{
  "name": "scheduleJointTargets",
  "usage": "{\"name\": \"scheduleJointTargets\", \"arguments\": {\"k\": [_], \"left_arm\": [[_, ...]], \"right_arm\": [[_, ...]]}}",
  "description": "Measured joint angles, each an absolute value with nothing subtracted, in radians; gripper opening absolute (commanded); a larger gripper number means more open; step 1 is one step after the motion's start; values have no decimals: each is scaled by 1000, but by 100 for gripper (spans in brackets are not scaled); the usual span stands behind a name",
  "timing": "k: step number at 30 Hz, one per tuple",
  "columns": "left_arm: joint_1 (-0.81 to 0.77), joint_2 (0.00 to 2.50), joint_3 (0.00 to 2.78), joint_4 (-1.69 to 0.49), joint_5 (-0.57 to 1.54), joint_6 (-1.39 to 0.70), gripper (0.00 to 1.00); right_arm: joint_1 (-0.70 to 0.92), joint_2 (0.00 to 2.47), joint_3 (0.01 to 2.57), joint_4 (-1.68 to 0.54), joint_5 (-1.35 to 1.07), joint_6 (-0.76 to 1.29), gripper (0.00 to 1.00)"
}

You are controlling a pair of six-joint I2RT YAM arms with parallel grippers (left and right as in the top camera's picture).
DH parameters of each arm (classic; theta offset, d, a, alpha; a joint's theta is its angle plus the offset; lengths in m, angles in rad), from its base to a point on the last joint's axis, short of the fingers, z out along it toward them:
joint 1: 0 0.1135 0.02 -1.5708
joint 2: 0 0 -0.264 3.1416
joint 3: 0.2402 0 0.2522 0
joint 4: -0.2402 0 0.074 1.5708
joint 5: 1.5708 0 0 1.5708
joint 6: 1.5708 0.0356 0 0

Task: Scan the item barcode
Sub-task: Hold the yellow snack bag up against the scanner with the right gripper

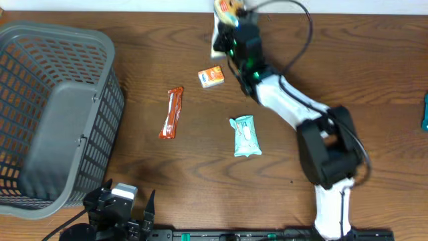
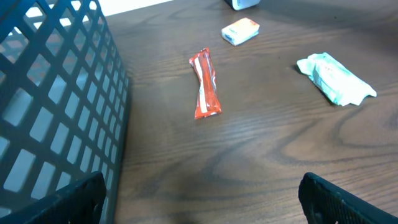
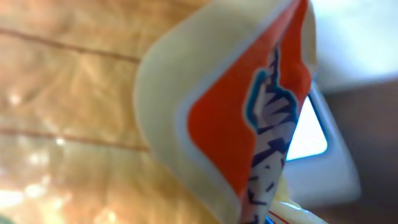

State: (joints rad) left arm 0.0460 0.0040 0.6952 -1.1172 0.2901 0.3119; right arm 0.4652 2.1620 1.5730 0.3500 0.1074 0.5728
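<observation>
My right gripper (image 1: 232,21) is stretched to the table's far edge, shut on a snack packet (image 1: 227,9) with a cream and orange print. That packet (image 3: 217,106) fills the right wrist view, and my fingers are hidden behind it. A white device (image 1: 216,41) sits just under and left of the packet; it also shows as the white device (image 3: 323,146) behind the packet. No barcode shows in any view. My left gripper (image 1: 127,213) rests at the near left edge, open and empty, with its fingertips (image 2: 339,202) wide apart over bare wood.
A grey mesh basket (image 1: 40,73) fills the left side, close beside my left gripper. A red bar wrapper (image 1: 172,112), a small orange and white box (image 1: 211,77) and a teal packet (image 1: 245,135) lie mid-table. A teal object (image 1: 424,110) shows at the right edge.
</observation>
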Motion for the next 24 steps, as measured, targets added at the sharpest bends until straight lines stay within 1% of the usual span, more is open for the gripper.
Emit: {"name": "scheduleJointTargets", "arguments": {"k": [3,6,8,12,14,24], "left_arm": [[46,5,695,-1116,290,312,98],[46,4,695,-1118,290,312,98],[46,4,695,-1118,290,312,98],[46,4,695,-1118,290,312,98],[46,4,695,-1118,290,312,98],[46,4,695,-1118,290,312,98]], "right_arm": [[443,2359,1884,249,113,567,3],[427,2478,2067,191,123,593,3],[409,2556,2165,165,113,646,1],[366,2654,2226,183,38,775,1],[352,2661,2229,181,8,808,2],[347,2661,2240,177,-51,868,1]]}}
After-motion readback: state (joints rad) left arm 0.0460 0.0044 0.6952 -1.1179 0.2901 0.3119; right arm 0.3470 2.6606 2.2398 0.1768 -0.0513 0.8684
